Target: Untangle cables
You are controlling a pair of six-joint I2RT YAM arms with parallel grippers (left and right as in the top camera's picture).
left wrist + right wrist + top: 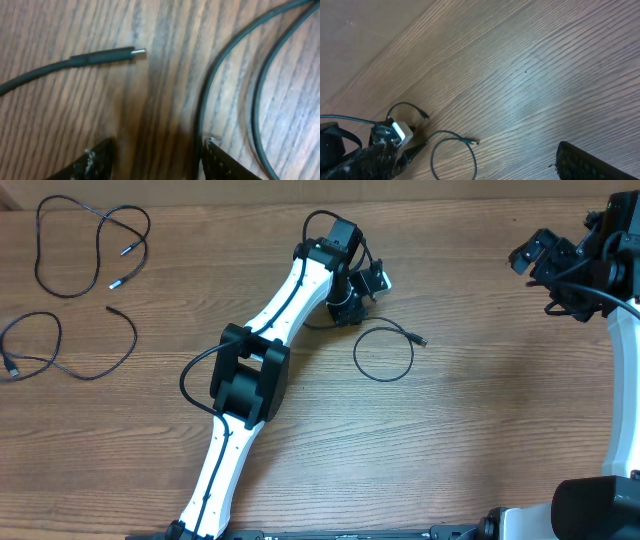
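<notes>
One cable (385, 352) lies as a round loop at mid-table, its plug tip (422, 341) pointing right. My left gripper (352, 305) is down at the loop's upper left. In the left wrist view the left gripper (157, 145) is open just above the wood. A strand of the cable (201, 115) runs between the jaws, against the inner side of the right fingertip (222, 160). A silver-tipped plug (107, 56) lies ahead of it. Two more cables (90, 240) (60, 345) lie loose at far left. My right gripper (535, 265) is open at the far right and holds nothing.
The left arm (260, 350) stretches diagonally from the front edge to mid-table. The right arm's base (600, 500) stands at the front right. The right wrist view shows the cable loop (452, 155) beside the left gripper (395, 140), and one right fingertip (585, 160).
</notes>
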